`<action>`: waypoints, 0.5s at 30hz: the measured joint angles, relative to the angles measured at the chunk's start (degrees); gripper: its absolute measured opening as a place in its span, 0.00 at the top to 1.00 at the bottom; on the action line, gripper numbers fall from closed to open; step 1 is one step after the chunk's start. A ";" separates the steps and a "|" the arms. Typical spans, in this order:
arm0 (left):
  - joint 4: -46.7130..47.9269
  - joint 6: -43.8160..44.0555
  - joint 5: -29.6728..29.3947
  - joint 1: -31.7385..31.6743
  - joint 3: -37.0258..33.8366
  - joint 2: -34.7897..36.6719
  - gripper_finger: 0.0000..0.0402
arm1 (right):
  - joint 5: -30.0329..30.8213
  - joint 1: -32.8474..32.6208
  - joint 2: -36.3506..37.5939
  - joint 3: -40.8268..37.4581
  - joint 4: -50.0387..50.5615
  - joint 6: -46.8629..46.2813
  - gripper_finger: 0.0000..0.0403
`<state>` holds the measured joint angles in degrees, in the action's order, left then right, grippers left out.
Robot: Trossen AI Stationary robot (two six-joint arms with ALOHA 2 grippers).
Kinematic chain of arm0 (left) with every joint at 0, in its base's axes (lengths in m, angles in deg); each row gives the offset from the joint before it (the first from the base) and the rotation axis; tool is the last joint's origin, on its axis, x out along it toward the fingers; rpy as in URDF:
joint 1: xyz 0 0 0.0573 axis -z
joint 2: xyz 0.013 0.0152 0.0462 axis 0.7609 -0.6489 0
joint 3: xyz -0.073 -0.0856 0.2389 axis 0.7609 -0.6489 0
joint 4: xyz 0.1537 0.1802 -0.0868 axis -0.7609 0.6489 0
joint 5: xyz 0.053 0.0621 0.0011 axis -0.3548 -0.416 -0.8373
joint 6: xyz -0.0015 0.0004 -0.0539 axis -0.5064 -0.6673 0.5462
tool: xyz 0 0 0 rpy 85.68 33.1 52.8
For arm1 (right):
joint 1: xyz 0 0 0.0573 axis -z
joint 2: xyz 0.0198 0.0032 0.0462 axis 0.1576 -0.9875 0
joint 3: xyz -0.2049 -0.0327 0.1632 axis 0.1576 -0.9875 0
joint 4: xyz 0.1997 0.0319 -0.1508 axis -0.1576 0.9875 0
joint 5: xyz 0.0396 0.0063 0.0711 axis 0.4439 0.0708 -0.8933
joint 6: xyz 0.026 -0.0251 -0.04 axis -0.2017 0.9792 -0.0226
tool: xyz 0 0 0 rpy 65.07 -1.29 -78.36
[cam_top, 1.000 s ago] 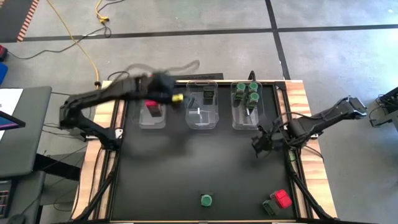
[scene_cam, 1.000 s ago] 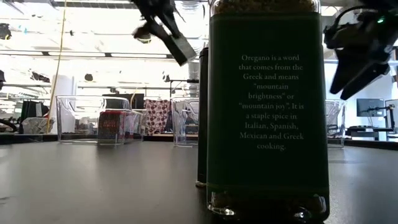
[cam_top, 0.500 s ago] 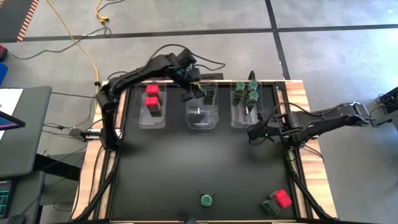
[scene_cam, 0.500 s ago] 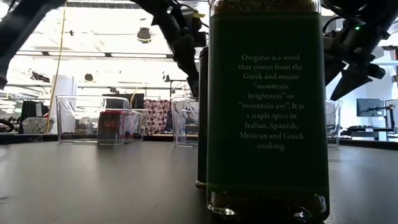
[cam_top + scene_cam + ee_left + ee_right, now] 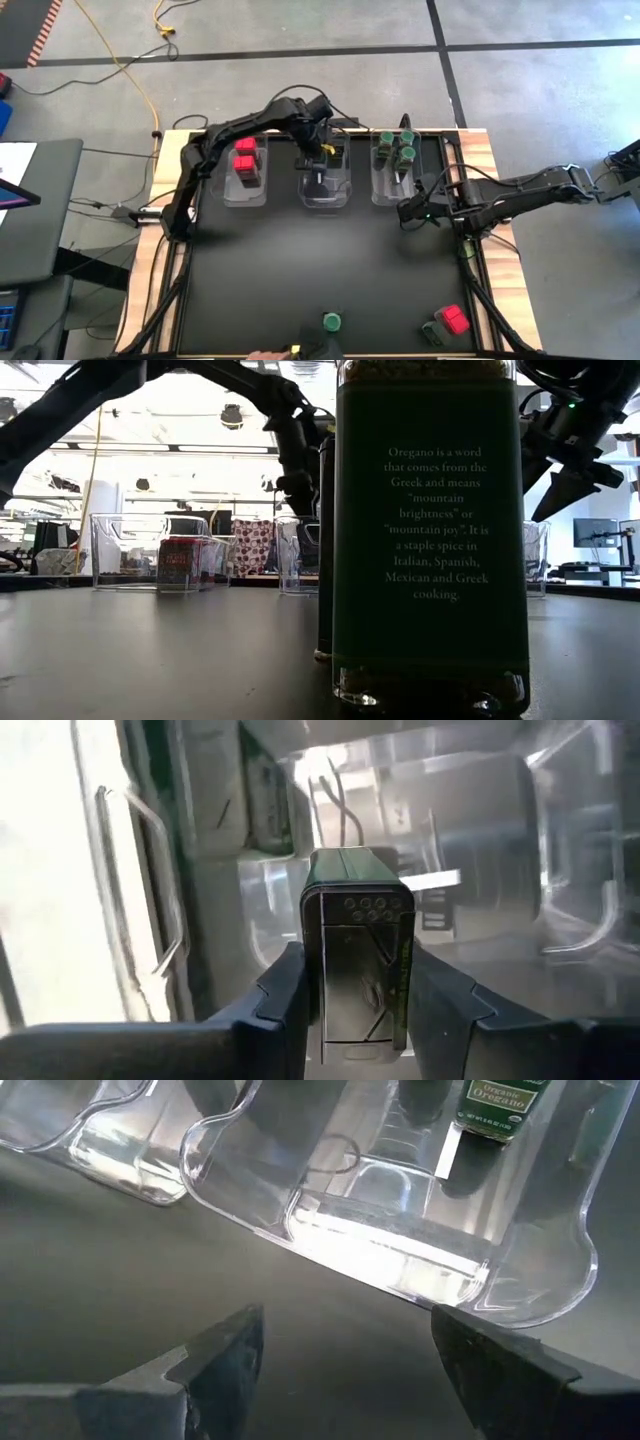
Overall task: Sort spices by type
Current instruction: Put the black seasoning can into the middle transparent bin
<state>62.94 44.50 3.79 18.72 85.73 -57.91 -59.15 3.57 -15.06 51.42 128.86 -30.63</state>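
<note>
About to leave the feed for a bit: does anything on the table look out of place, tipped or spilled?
Nothing spilled or tipped. The left gripper holds a dark tin over the middle bin. A green jar, a red container and a dark one at the near edge are simply unsorted. The right gripper is open, beside the green-jar bin.

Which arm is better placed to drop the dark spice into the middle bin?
Left: its tool grips the dark spice above the middle bin. The right tool is open and empty, near the right bin.

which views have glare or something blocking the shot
Low view: the oregano jar close to the lens fills the middle and hides the bins behind it, with bright ceiling light beyond. Right wrist view: strong glare on the clear bin. Left wrist view: one side is washed out white.
</note>
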 joint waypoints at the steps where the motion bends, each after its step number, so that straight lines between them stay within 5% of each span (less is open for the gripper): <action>1: -0.23 -0.08 -0.12 -0.16 0.00 -0.34 0.71 | 0.00 0.00 0.00 -0.01 0.01 -0.02 0.18; 15: -1.84 0.05 -3.41 -1.69 -0.19 -4.57 0.71 | 0.35 0.09 0.00 0.00 0.30 -1.77 0.18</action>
<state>61.10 44.55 0.38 17.03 85.54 -62.48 -58.80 3.66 -15.06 51.42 129.16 -32.40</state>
